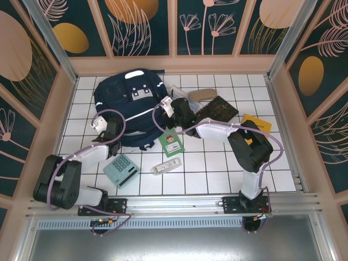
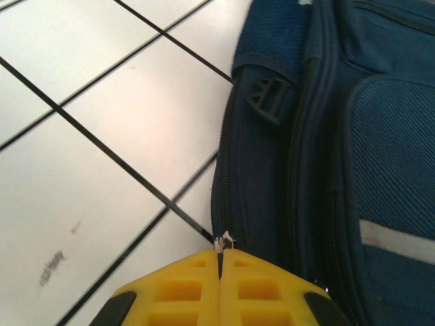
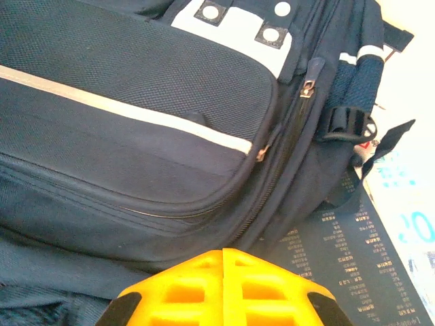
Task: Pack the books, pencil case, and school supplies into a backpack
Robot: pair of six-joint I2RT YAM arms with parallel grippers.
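Note:
The navy backpack [image 1: 128,103] lies flat at the back left of the tiled table. At its left edge, my left gripper [image 1: 112,132] [image 2: 219,255] is shut, pinching a small metal zipper pull [image 2: 225,240]. My right gripper [image 1: 162,109] [image 3: 223,252] is shut with nothing between its tips, at the backpack's [image 3: 136,136] right side. A dark blue book [image 3: 340,265] lies just under that side. The green book [image 1: 172,144], brown book [image 1: 217,111], yellow-orange book [image 1: 256,123] and tan pencil case [image 1: 202,95] lie to the right. The mint calculator [image 1: 120,170] and slim white bar [image 1: 166,166] lie nearer.
A bluish-white packet [image 3: 404,197] lies beside the dark blue book. Wooden walls with patterned panels close in the table [image 1: 217,174] on three sides. A metal rail [image 1: 174,204] with both arm bases runs along the near edge.

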